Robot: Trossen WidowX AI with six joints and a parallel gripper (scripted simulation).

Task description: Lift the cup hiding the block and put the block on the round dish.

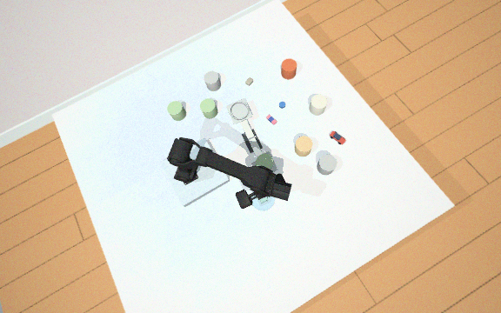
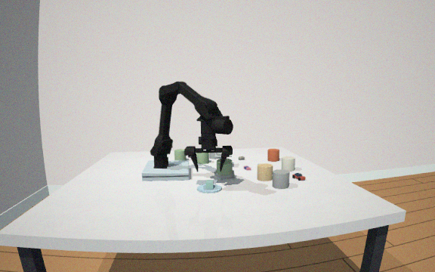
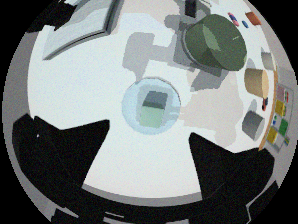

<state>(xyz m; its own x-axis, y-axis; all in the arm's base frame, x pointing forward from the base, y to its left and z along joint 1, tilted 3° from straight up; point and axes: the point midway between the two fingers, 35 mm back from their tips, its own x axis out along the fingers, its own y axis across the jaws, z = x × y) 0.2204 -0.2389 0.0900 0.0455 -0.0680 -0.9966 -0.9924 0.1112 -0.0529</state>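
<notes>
From the top, can just make out what is probably the block [image 1: 263, 200] [image 2: 209, 184] [image 3: 152, 114] on the round dish [image 1: 264, 208] [image 2: 202, 190] [image 3: 131, 107], partly beneath the arm [image 1: 229, 166] [image 2: 165, 117]; from the exterior, see the gripper [image 1: 263, 196] [image 2: 209, 171] [image 3: 150, 131] wide above both, holding nothing; from the wrist, see the block within the dish's rim, apart from the dark green cup [image 1: 264, 161] [image 2: 224, 167] [image 3: 215, 42].

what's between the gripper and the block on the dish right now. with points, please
Nothing visible: the open gripper [image 2: 209, 171] [image 3: 150, 131] hangs above the green block [image 2: 209, 184] [image 3: 152, 116], already on the round dish [image 2: 202, 190] [image 3: 131, 107]; the dark green cup [image 2: 223, 168] [image 3: 207, 42] stands aside.
</notes>
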